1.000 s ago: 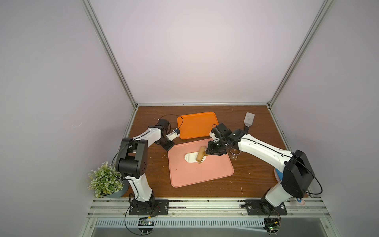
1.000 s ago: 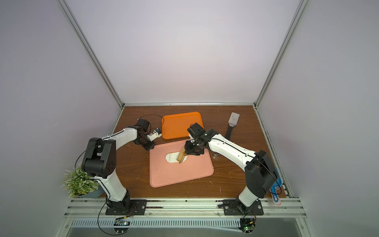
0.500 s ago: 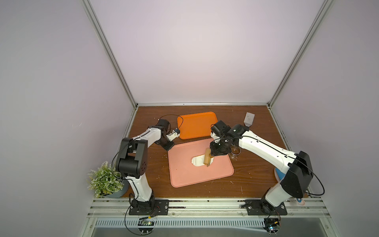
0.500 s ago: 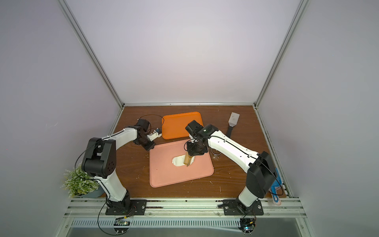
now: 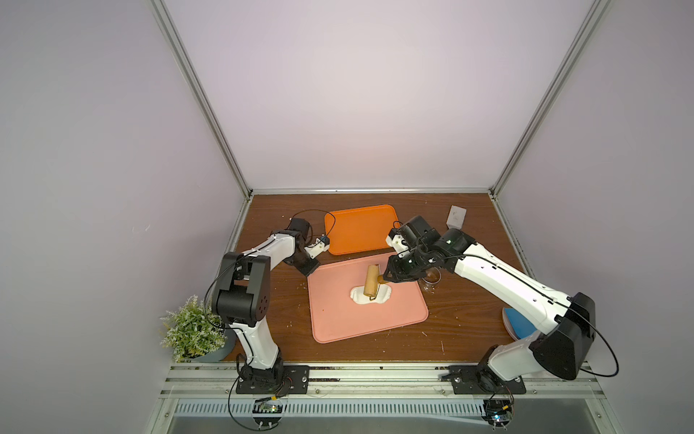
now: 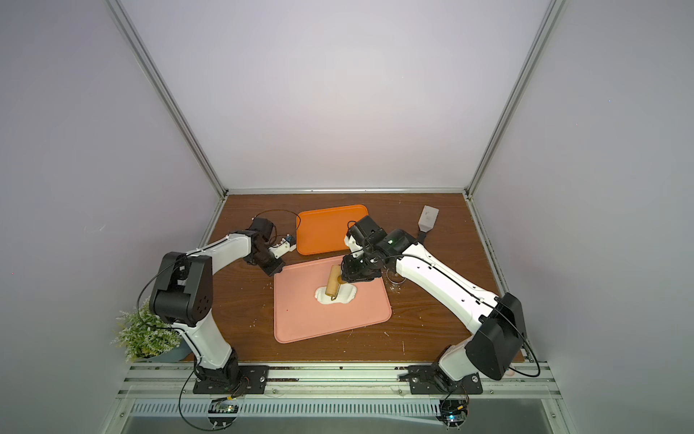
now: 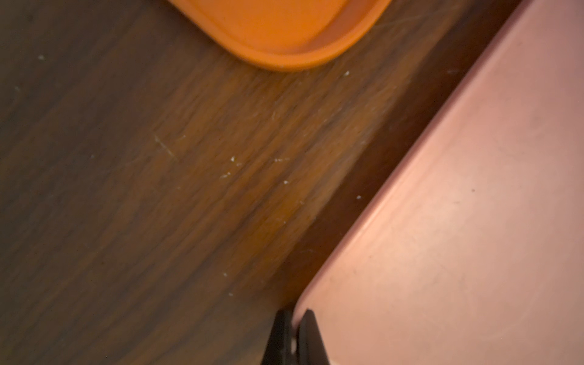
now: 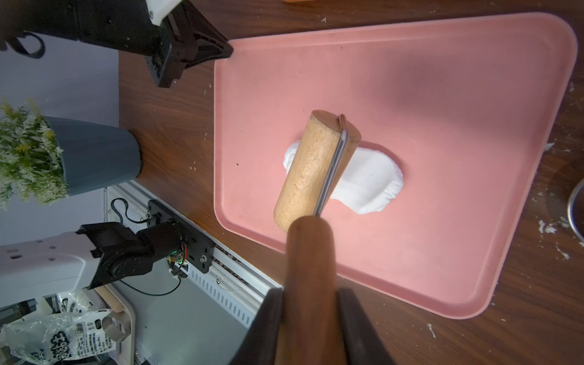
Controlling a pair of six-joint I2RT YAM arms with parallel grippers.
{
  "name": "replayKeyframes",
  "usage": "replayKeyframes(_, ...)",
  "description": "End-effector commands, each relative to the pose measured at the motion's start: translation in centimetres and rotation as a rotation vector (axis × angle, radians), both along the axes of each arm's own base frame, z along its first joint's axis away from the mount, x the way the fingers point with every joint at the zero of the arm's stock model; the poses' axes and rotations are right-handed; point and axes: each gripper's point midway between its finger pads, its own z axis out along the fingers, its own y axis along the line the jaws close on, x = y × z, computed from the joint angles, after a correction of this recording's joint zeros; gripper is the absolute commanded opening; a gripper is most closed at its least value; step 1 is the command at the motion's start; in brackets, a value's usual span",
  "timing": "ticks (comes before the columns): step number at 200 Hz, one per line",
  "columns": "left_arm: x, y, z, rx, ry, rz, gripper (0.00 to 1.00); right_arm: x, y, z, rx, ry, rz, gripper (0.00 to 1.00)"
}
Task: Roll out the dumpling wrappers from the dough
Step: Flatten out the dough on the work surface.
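The brown wooden table (image 5: 469,330) sat inside pale lilac walls and was flecked with white crumbs. A pink tray (image 5: 338,323) lay at its middle, and an orange tray (image 5: 356,229) stood at twelve o'clock from it with nothing on it that I could see.

The dough (image 5: 383,298) lay near the centre of the pink tray as one white, irregular, oblong sheet. It was flattened but uneven, with a wrinkled edge in the right wrist view. The rolling pin (image 5: 372,283) was held raised above it, barrel running roughly twelve to six o'clock, so dough showed on both its three and nine o'clock sides.

My right gripper (image 8: 311,303) was closed on the pin's dark handle, coming in from about two o'clock of the dough. My left gripper (image 5: 310,267) was at the pink tray's eleven o'clock corner. Its jaws were shut, and in the left wrist view the tray's rim appeared pinched between them, which I read as steadying the tray.

I saw no dumpling wrappers anywhere, on either tray or on the table. The ring cutter (image 8: 575,205) stood on the bare table at three o'clock of the pink tray, apart from the dough. The scraper (image 6: 428,218) lay off towards one o'clock.

I judged the task to be early. Flattening was under way and the sheet looked thick and lopsided. It needed more rolling, and all the cutting of rounds and moving them across was left to do.
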Motion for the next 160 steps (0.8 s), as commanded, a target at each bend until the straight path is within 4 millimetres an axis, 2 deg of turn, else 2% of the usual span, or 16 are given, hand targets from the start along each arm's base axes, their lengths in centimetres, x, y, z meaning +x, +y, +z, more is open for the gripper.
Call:
replayKeyframes(1, -3.5, 0.0, -6.7, 0.033, 0.162, -0.012, 0.0, 0.1, -1.9, -0.5, -0.067, 0.022, -0.053, 0.0)
replayKeyframes(28, -3.5, 0.0, -6.7, 0.034, 0.162, -0.012, 0.0, -1.0, -3.1, -1.9, -0.139, 0.092, -0.065, 0.0)
replayKeyframes(57, -3.5, 0.0, -6.7, 0.033, 0.163, -0.013, 0.0, -1.4, -3.7, -2.7, -0.179, 0.121, -0.067, 0.0)
replayKeyframes(103, -3.5, 0.1, -6.7, 0.033, 0.163, -0.01, 0.0, -0.5, -2.8, -3.8, -0.189, 0.127, -0.048, 0.0)
replayKeyframes(137, -3.5, 0.1, -6.7, 0.034, 0.162, -0.011, 0.0, -0.2, -3.0, -5.4, -0.243, 0.153, -0.044, 0.0)
replayKeyframes(160, -3.5, 0.1, -6.7, 0.034, 0.163, -0.01, 0.0, -0.1, -3.5, -5.8, -0.281, 0.158, -0.051, 0.0)
